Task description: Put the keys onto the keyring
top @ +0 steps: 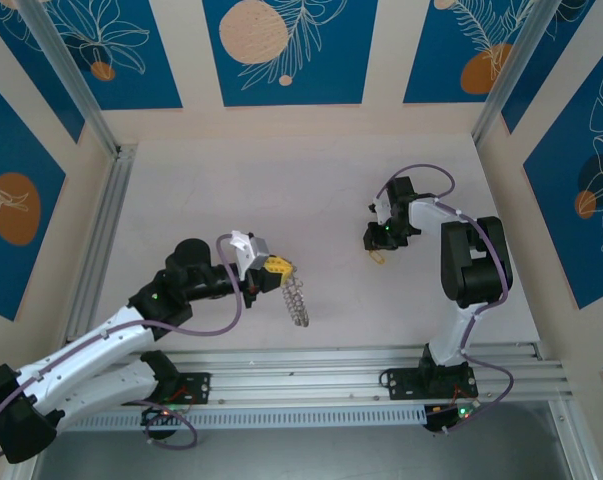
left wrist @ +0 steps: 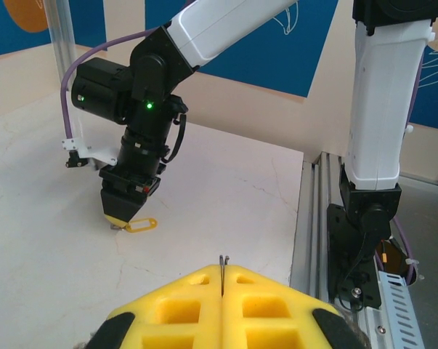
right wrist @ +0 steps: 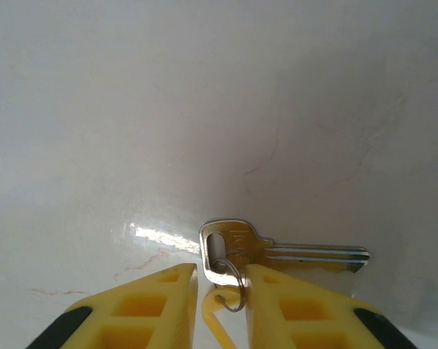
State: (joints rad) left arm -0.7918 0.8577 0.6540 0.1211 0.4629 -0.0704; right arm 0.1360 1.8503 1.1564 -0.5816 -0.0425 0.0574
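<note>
Task barely begun: left gripper (top: 278,267), lower centre, clamps the keyring (top: 296,299); right gripper (right wrist: 220,275) straddles a key (right wrist: 298,252) on the table (top: 231,190), grip undeterminable; nothing threaded.

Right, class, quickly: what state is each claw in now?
Left claw: closed on the keyring.
Right claw: straddling the head of a key; whether it grips cannot be told.

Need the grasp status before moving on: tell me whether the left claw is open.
No: the left claw has its fingers pressed together, pinching the thin wire of the keyring.
</note>
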